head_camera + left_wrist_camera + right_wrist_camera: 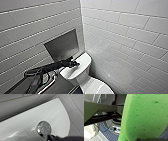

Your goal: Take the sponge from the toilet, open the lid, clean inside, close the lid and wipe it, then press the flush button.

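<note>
The black jointed left arm (42, 68) reaches toward the tank from its left, passing below a flat dark grey rectangular panel (62, 46) set in the pale tiled wall (30, 30) behind the tank. Its left gripper (73, 64) hangs low over the rounded tank top (83, 62) of the white glossy ceramic toilet (86, 82), a pose that suits the pressing step. Whether it is spread or closed I cannot tell. In the left wrist view the gripper's dark tip sits just beside the round chrome flush button (44, 128) on the tank top, not clearly on it. In front of the tank, the white glossy oval lid (101, 88) looks shut. The bright green soft sponge (144, 116) is off the tank, seemingly pinched in the right gripper (144, 139) and so kept clear of the button.
</note>
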Motion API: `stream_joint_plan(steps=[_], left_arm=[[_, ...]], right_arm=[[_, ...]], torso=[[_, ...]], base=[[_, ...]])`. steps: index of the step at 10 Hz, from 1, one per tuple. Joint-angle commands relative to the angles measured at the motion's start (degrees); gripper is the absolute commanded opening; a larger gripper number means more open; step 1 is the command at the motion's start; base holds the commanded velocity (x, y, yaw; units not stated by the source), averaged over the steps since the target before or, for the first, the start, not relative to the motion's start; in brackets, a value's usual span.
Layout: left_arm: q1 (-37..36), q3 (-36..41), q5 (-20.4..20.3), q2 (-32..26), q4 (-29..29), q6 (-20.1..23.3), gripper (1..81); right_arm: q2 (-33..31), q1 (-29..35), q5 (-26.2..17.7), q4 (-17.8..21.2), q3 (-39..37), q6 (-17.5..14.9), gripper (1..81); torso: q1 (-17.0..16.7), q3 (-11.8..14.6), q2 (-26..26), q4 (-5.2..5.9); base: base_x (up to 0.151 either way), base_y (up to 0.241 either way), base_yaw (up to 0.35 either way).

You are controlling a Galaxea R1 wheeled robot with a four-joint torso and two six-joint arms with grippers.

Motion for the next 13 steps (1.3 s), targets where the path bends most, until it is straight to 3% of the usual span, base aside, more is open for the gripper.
stream_joint_plan(steps=[1,2,3,4,7,13], left_arm=[[-10.09,-2.95,1.81,1.29,-0.18,0.42,1.0],[-10.44,-4.53,1.9,2.34,-0.18,0.42,1.0],[-10.88,-5.42,1.9,2.96,-0.18,0.42,1.0],[-11.32,-5.51,1.9,3.23,-0.18,0.42,1.0],[-12.47,-5.51,1.98,3.31,-0.09,0.42,1.0],[-7.72,-8.5,1.98,9.29,7.11,0.42,1.0]], right_arm=[[-0.3,-0.45,-3.98,-0.05,0.87,-0.11,1.0],[-0.3,-0.53,-3.98,-0.05,0.87,-0.11,1.0],[-0.3,-0.54,-3.98,-0.05,0.79,-0.11,1.0],[-0.3,-0.54,-3.98,-0.05,0.87,-0.11,1.0],[-0.3,-0.54,-3.98,-0.05,0.96,-0.37,1.0],[0.4,-0.97,-3.98,-0.14,0.61,-0.46,1.0]], torso=[[0.0,-2.05,0.0,0.0],[0.0,-4.84,-0.02,0.0],[0.0,-5.71,-0.02,0.0],[0.0,-2.75,-0.02,0.0],[0.0,-4.81,0.02,0.0],[-0.02,-4.78,0.02,0.02]], base=[[0.0,0.0,0.0],[0.0,0.0,0.0],[0.0,0.0,0.0],[0.0,0.0,0.0],[0.0,0.0,0.0],[0.0,0.0,0.0]])
